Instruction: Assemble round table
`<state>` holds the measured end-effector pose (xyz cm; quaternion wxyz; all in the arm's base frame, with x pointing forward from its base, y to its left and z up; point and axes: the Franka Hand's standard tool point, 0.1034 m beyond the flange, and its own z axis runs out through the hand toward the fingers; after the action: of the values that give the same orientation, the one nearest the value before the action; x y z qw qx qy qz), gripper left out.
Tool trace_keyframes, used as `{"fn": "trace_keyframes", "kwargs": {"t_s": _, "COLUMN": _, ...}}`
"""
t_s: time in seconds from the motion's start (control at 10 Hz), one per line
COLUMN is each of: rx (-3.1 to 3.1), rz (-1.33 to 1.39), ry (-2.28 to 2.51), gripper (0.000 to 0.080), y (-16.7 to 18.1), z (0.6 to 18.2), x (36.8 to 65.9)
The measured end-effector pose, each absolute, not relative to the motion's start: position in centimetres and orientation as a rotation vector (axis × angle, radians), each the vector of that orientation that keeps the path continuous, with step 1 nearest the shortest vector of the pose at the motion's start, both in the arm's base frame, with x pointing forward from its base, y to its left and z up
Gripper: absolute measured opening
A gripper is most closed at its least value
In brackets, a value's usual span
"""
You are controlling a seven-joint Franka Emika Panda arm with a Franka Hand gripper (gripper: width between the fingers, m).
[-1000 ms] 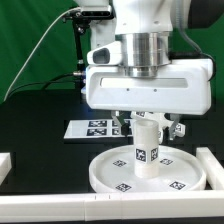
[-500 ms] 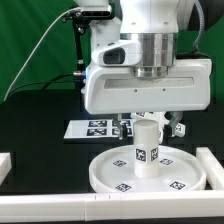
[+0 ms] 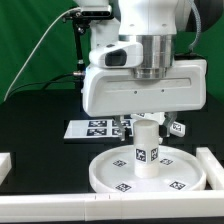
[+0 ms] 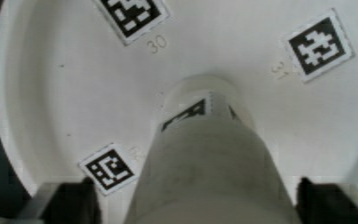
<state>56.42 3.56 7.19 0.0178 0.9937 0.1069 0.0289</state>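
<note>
My jaws stand wide, fingers (image 4: 69, 203) flanking the top of the leg (image 3: 146, 150), holding nothing. The leg stands upright at the centre of the round disc (image 3: 105, 172), which lies flat on the desk (image 3: 40, 120), near the marker board (image 3: 95, 128).

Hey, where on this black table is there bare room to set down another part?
The widest bare patch is black tabletop at the exterior view's left, bordered by the marker board, the large round white plastic disc and the white rail. Crowded: the disc's centre, where the open gripper straddles the upright white cylindrical leg.
</note>
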Motion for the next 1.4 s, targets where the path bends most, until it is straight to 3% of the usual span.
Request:
{"fn": "trace_keyframes", "kwargs": {"t_s": 0.1, "rx": 3.093, "rz": 0.091, "ry": 0.278, "gripper": 0.0404, "y": 3.56, "z": 7.19, "x": 56.42}}
{"fn": "trace_keyframes", "kwargs": {"t_s": 0.6, "rx": 3.090, "rz": 0.157, "ry": -0.366, "gripper": 0.0406, "y": 3.55, "z": 7.02, "x": 56.69}}
{"fn": "trace_keyframes", "kwargs": {"t_s": 1.4, "rx": 2.447, "rz": 0.160, "ry": -2.149, "gripper": 0.0407, "y": 4.13, "z": 6.93, "x": 55.99}}
